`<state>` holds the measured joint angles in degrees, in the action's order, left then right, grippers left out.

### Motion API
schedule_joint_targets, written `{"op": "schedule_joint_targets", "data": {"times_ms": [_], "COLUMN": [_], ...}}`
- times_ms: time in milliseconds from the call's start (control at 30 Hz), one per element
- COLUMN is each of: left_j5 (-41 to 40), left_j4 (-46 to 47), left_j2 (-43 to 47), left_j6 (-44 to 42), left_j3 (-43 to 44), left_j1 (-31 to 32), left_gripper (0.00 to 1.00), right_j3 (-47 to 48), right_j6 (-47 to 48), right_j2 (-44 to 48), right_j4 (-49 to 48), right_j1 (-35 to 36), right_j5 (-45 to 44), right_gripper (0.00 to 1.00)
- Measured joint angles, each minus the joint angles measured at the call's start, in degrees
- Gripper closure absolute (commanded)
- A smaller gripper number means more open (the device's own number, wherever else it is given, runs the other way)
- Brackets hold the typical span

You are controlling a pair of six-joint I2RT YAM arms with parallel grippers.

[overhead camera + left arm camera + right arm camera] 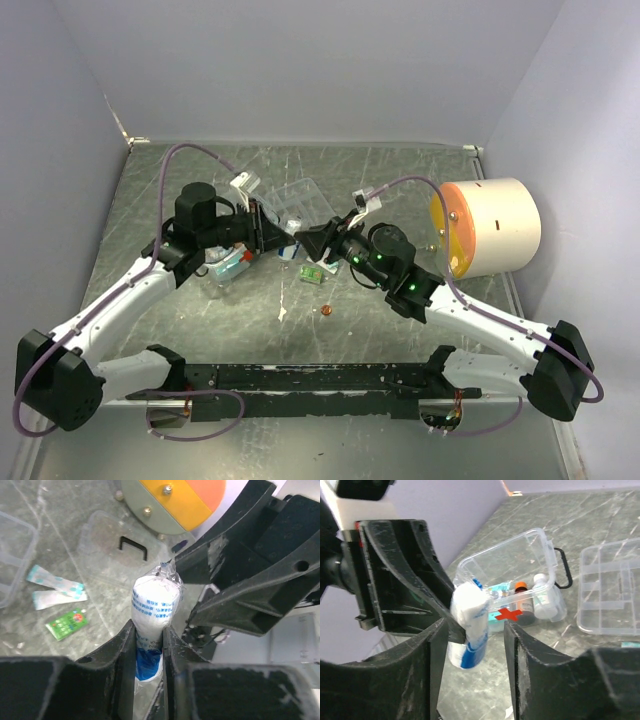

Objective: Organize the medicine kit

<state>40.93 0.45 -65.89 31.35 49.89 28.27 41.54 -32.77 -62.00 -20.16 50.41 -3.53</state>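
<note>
The table (pixel 400 180) under me is grey, marbled and scratched with pale streaks. Plain pale walls (pixel 300 70) close it in on three sides. A cream cylinder (pixel 495 225) with an orange face lies at the right edge of the overhead view.

The only plain mark I can make out is the red cross (pixel 509 614) on the medicine kit (pixel 510 560). The roll (pixel 155 600) is white, in a clear wrapper with rows of blue print too small to read. A green packet (pixel 67 624) at the lower left of the left wrist view carries a red-and-white mark I cannot read. Two white-and-teal sachets (pixel 55 587) lie just above it.

The kit is a small clear box with its lid standing open and a black handle (pixel 564 567) on its right end. Inside are a brown bottle with an orange cap and a white-capped one. It sits mid-frame in the right wrist view, and left of centre from overhead, under my left forearm. Its clear divided tray (pixel 612 592) lies apart from it at the right edge of that wrist view.

My left gripper (pixel 149 627) pinches the roll's lower end between both fingers. My right gripper (pixel 476 630) has its fingers spread either side of the roll, with a clear gap on the right side.
</note>
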Motion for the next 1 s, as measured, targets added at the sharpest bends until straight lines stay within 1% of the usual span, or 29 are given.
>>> {"op": "schedule_joint_targets", "data": {"times_ms": [167,333,467,567,633,733,933,1000], "left_j5": [-7.4,-18.2,-24.8,-31.2,-35.2,-38.8,-44.2,-46.8], "left_j4": [-8.2,-17.7,-22.0,-24.3,-25.4,-27.4,-29.7,-30.4], "left_j2": [1.5,2.1,2.5,1.7,0.0,-4.3,-14.4,-17.9], "left_j6": [-8.5,-20.1,-28.3,-33.7,-36.7,-40.2,-45.8,-47.7], "left_j3": [3.2,9.4,12.1,13.9,15.0,17.0,18.3,19.0], "left_j1": [0.1,0.1,0.1,0.1,0.1,0.1,0.1,0.1], "left_gripper": [0.74,0.75,0.75,0.74,0.73,0.72,0.79,0.79], "right_j3": [-0.2,-1.7,-3.1,-4.5,-5.8,-8.2,-10.8,-11.2], "right_j6": [-0.5,-0.9,-1.4,-2.0,-2.4,-2.8,-3.0,-2.9], "right_j2": [0.9,4.3,6.0,7.1,8.1,10.1,13.0,13.7], "right_j4": [1.8,2.8,3.1,4.0,4.4,4.7,4.6,4.5], "right_j1": [0.0,0.0,0.0,0.0,0.0,0.0,0.0,-0.1], "right_j5": [-3.0,-5.5,-6.7,-7.6,-8.1,-8.9,-9.8,-9.8], "right_gripper": [0.46,0.46,0.46,0.46,0.46,0.46,0.46,0.46]}}
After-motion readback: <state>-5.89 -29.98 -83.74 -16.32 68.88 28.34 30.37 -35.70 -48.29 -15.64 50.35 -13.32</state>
